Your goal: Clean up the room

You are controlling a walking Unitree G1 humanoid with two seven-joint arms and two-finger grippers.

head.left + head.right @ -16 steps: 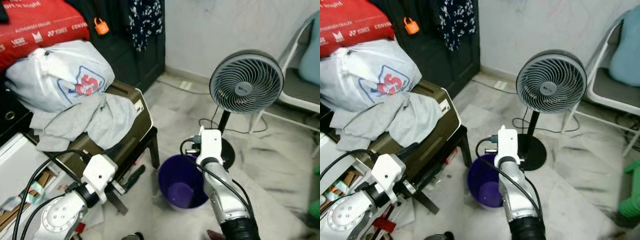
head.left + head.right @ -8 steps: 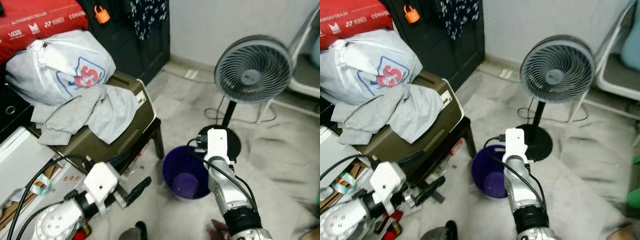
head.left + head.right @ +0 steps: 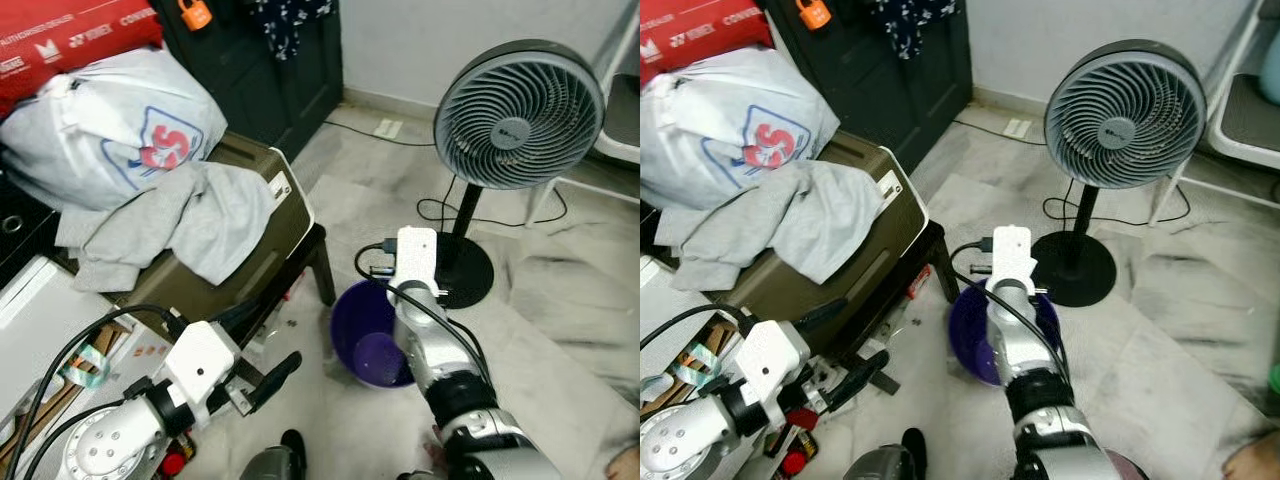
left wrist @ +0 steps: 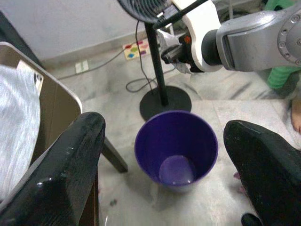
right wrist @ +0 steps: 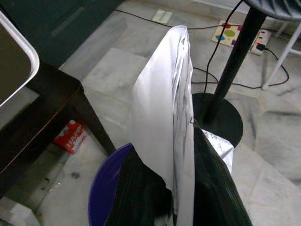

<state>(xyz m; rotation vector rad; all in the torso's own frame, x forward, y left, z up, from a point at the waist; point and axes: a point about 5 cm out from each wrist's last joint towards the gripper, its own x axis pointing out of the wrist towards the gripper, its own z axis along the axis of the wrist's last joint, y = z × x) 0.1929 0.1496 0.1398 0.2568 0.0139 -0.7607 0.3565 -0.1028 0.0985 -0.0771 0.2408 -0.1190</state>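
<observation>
Left eye view puts the left gripper [image 3: 268, 372] nearest, low beside the dark stool [image 3: 300, 268], its two black fingers [image 4: 66, 179] spread wide with nothing between them. Through that gap the left wrist view looks down into the purple bin [image 4: 176, 147], which stands upright on the pale tiled floor [image 3: 560, 330] with its inside bare.

Over the bin's far right rim hangs the right gripper [image 5: 171, 188] — its fingers pinched together on a sheet of white paper [image 5: 162, 108] that stands up between them, folded lengthwise, with a printed corner drooping to one side. The paper is above the bin's mouth, not yet inside it.

Just past the bin is the round black base of a standing fan [image 3: 518, 115], its cable [image 3: 440, 212] looping on the floor. On the robot's left, the stool carries an olive suitcase [image 3: 262, 228] with a grey garment [image 3: 190, 225] draped over it and a white plastic bag [image 3: 115, 130] on top — behind that, a red bag [image 3: 70, 35] against a dark cabinet [image 3: 275, 75].
</observation>
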